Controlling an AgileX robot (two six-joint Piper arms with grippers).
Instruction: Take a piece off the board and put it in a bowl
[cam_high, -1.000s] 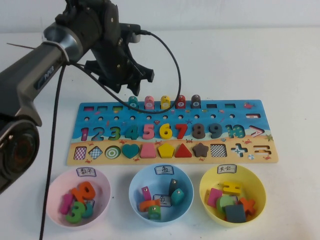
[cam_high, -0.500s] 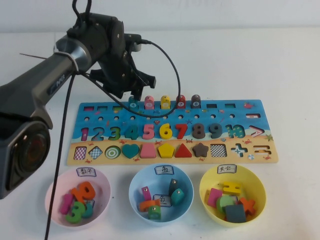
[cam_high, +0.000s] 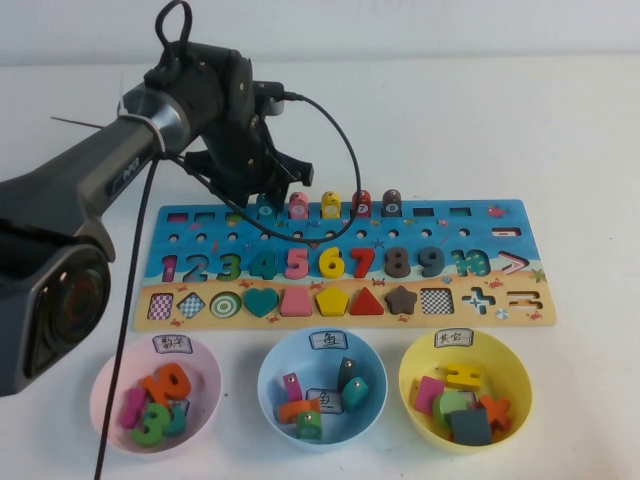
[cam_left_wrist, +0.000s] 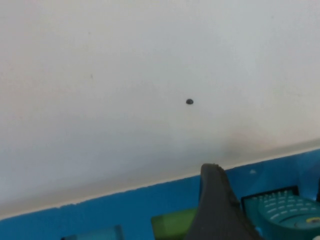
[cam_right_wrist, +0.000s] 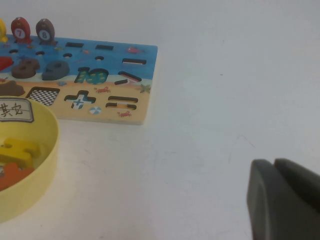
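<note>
Left gripper (cam_high: 268, 198): down at the far edge of the board, right over the teal piece; its fingers stand spread, one to each side of the piece, and whether they touch it cannot be told.
Left finger (cam_left_wrist: 216, 210): dark, seen in the left wrist view just beside the ridged teal block, over the blue board.
Piece (cam_high: 266, 205): teal, arch-topped, standing upright in the far row of the board, first of five such blocks.
Neighbours: pink block (cam_high: 298, 205), yellow block (cam_high: 330, 205), red block (cam_high: 362, 203) and brown block (cam_high: 392, 202), side by side.
Board (cam_high: 520, 220): long, blue with a sandy near strip, numbers and shapes set in it.
Bowl (cam_high: 272, 372): light blue, near side of the table, middle of three, with several pieces in it.
Other bowls: pink bowl (cam_high: 104, 382) to its left, yellow bowl (cam_high: 516, 372) to its right.
Right gripper (cam_right_wrist: 282, 200): off to the right of the board above bare table; its dark fingers lie pressed together.
</note>
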